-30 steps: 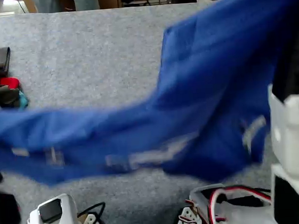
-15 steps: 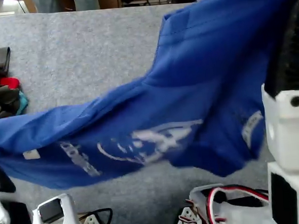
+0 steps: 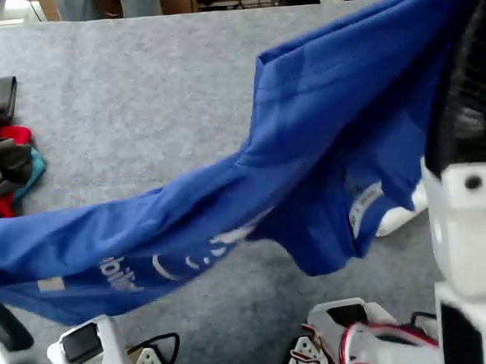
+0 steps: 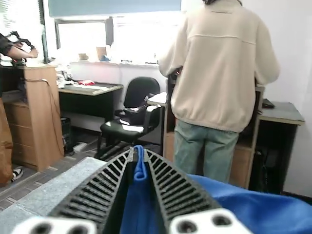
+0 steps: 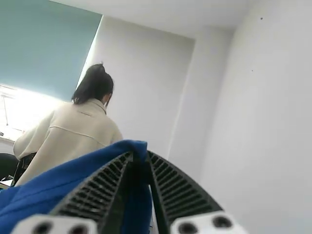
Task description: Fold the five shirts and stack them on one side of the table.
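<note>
A blue shirt (image 3: 308,161) with white print hangs stretched in the air across the grey table (image 3: 138,89), from the near left up to the far right. My left gripper (image 4: 139,168) is shut on a fold of the blue shirt (image 4: 140,170), held above the table's near left. My right gripper (image 5: 139,168) is shut on another edge of the blue shirt (image 5: 73,190), raised high at the right. A pile of other shirts (image 3: 2,159) in dark grey, red and teal lies at the table's left edge.
The arms' white bases (image 3: 88,352) and cables (image 3: 360,340) sit along the near edge. A tall white arm segment (image 3: 469,242) stands at the near right. Bare grey felt lies under the far half of the hanging shirt.
The blue shirt is still held high at the right and stretched out. Its lower hem has risen off the near middle, uncovering more table there.
</note>
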